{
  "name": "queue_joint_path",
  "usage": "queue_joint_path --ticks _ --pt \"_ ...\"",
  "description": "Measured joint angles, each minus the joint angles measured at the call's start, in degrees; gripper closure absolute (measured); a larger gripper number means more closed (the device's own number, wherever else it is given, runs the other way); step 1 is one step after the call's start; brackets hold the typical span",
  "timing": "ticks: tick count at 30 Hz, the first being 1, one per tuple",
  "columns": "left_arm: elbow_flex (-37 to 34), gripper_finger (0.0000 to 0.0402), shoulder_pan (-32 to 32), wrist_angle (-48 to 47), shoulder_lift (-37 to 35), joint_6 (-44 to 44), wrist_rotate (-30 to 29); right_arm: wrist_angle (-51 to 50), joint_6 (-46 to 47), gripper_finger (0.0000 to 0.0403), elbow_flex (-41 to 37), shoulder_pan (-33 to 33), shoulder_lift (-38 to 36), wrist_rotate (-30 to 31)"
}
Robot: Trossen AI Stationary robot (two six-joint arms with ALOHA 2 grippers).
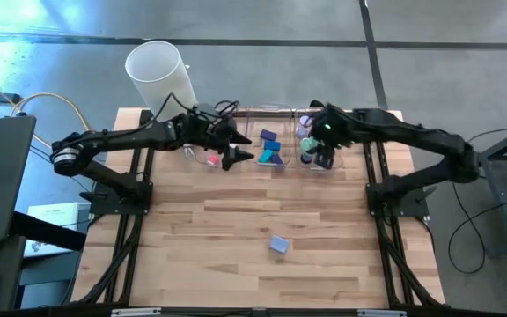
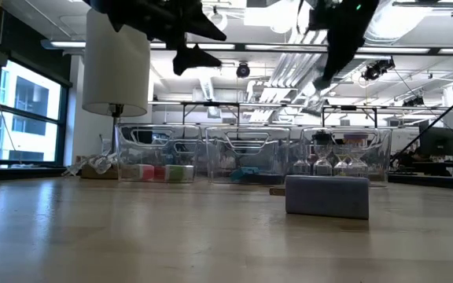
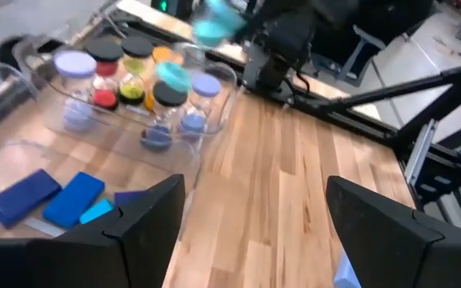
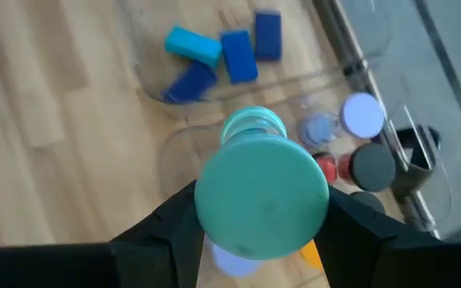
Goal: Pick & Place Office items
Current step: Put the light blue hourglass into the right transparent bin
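My right gripper (image 4: 261, 228) is shut on a teal-capped sand timer (image 4: 261, 192) above the clear right-hand bin (image 1: 311, 145), which holds several sand timers with coloured round caps (image 4: 362, 116). The middle bin (image 1: 269, 148) holds blue and purple blocks (image 4: 238, 56). The left-hand bin (image 1: 208, 158) holds red and green pieces. My left gripper (image 1: 241, 148) hangs open above the table by the middle bin, touching nothing. Its fingers (image 3: 146, 216) stand wide apart in the left wrist view. One lavender-blue block (image 1: 278, 245) lies flat on the table's near half, also seen as the block (image 2: 326, 196). My right gripper pinches the teal-capped timer between its two fingers, one on each side of the timer's wide near end (image 4: 214, 216). The fingers come from above, pointing down. The timer is lifted clear over the bin of timers, its axis running along the fingers, its far end (image 4: 253, 128) lowest.
A tall white cylinder (image 1: 159, 75) stands at the table's far left corner. The three clear bins line the far edge. The wooden table (image 1: 236, 220) has open room across its middle and near half, apart from the single block. Cables run along the left side.
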Motion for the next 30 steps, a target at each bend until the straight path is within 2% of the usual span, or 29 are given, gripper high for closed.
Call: queue_joint_path --ticks 4,11,24,30 --pt "-0.1 0.0105 -1.2 -0.1 0.2 0.1 0.0 0.0 -2.6 0.0221 0.9 -2.9 4.6 3.3" --pt "-0.1 0.0105 -2.6 -0.2 0.1 0.6 0.0 0.4 -4.7 0.0221 4.5 -4.0 6.1 3.6" --pt "-0.1 0.0105 -3.2 -0.1 0.1 3.2 -0.1 0.2 -6.0 0.0221 5.2 -12.9 8.3 -8.0" --pt "-0.1 0.0105 -3.2 0.0 0.1 3.1 -0.1 1.4 -5.4 0.0221 5.1 -13.8 13.0 -8.3"
